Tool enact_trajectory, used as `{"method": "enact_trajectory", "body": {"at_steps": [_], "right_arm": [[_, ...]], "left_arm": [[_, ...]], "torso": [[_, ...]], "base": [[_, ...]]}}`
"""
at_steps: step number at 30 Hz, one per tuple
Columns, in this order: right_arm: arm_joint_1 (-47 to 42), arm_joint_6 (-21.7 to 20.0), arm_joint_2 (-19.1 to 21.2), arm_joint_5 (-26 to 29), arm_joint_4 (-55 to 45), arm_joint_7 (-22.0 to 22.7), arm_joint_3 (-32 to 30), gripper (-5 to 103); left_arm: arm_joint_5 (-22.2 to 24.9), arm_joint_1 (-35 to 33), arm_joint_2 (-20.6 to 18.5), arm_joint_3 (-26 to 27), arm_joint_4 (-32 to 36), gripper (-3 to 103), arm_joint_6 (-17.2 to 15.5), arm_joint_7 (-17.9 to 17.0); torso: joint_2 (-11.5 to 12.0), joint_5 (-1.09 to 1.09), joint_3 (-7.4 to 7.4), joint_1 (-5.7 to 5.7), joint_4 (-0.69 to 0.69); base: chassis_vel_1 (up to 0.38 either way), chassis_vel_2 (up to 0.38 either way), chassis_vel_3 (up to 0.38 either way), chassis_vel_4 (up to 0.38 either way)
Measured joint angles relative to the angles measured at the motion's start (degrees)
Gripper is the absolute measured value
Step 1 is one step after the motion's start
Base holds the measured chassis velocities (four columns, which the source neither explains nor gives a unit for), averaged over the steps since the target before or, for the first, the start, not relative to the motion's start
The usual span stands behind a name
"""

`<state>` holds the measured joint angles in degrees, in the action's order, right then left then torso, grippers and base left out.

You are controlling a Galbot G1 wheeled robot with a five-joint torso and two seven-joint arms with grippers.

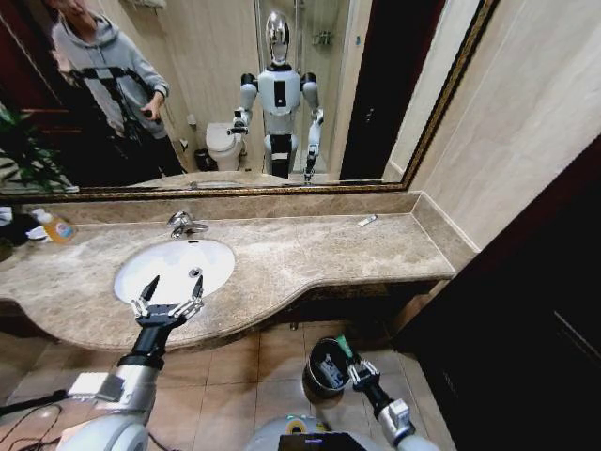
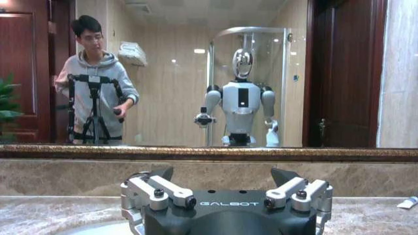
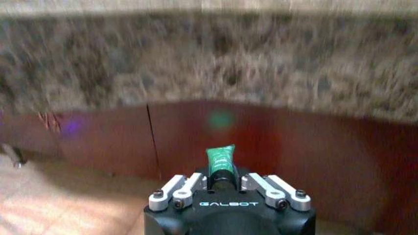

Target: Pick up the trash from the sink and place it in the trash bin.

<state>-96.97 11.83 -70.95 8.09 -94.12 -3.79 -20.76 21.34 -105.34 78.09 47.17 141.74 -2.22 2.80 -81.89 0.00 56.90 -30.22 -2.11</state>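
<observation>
Green piece (image 3: 220, 159) clamped in right end effector (image 3: 222, 177) beside trash bin (image 1: 315, 376); left end effector (image 1: 169, 294) spread above sink (image 1: 141, 268)

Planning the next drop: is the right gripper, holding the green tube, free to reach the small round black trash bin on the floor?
Probably yes. The right gripper, shut on the green tube, hangs beside the black bin's rim, with nothing between them.

a clear plastic bottle with an orange label (image 1: 56, 226) stands well left of the left gripper (image 1: 176, 284); beyond the gripper hangs a wide gold-framed wall mirror (image 1: 376, 113), a leafy green plant (image 1: 23, 150) far to its left
</observation>
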Motion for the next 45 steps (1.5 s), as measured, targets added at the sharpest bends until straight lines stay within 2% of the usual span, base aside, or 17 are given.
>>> {"method": "enact_trajectory", "body": {"at_steps": [2, 5, 12, 19, 21, 26, 40, 45], "right_arm": [[3.22, -0.41, -0.52, -1.2, 5.1, -0.26, 0.66, 21], [4.61, -0.45, -0.87, -2.32, 7.46, -0.43, 0.87, 21], [13.59, -2.96, -3.7, -6.58, 22.76, -2.21, 3.73, 21], [19.63, -2.58, -6.26, -10.97, 33.63, -3.29, 4.89, 21], [23.51, -1.69, -8.22, -13.24, 40.44, -3.58, 4.66, 21], [29.02, -0.33, -10.36, -15.28, 48.89, -3.85, 4.05, 21], [38.32, 0.67, -12.36, -18.55, 63.34, -4.65, 3.23, 21], [39.36, 0.66, -12.51, -18.78, 64.39, -4.89, 3.28, 21]], "left_arm": [[0.0, 0.0, 0.0, 0.0, 0.0, 100, 0.0, 0.0], [0.0, 0.0, 0.0, 0.0, 0.0, 100, 0.0, 0.0], [0.0, 0.0, 0.0, 0.0, 0.0, 100, 0.0, 0.0], [0.0, 0.0, 0.0, 0.0, 0.0, 100, 0.0, 0.0], [0.0, 0.0, 0.0, 0.0, 0.0, 100, 0.0, 0.0], [0.0, 0.0, 0.0, 0.0, 0.0, 100, 0.0, 0.0], [0.0, 0.0, 0.0, 0.0, 0.0, 100, 0.0, 0.0], [0.0, 0.0, 0.0, 0.0, 0.0, 100, 0.0, 0.0]], "torso": [[0.0, 0.01, 0.0, 0.0, 0.0], [0.0, 0.0, 0.0, 0.0, 0.0], [0.0, 0.01, 0.0, 0.0, -0.01], [0.0, 0.0, 0.0, 0.0, 0.0], [0.0, 0.0, 0.0, 0.0, -0.01], [0.01, 0.0, 0.0, -0.01, -0.01], [0.01, 0.0, 0.0, -0.01, 0.0], [0.01, 0.0, 0.0, -0.01, 0.0]], "base": [[0.0, 0.0, 0.0, 0.0], [0.0, 0.0, 0.0, 0.0], [0.0, 0.0, 0.0, 0.0], [0.0, 0.0, 0.0, 0.0], [0.0, 0.0, 0.0, 0.0], [0.0, 0.0, 0.0, 0.0], [0.0, 0.0, 0.0, 0.0], [0.0, 0.0, 0.0, 0.0]]}}
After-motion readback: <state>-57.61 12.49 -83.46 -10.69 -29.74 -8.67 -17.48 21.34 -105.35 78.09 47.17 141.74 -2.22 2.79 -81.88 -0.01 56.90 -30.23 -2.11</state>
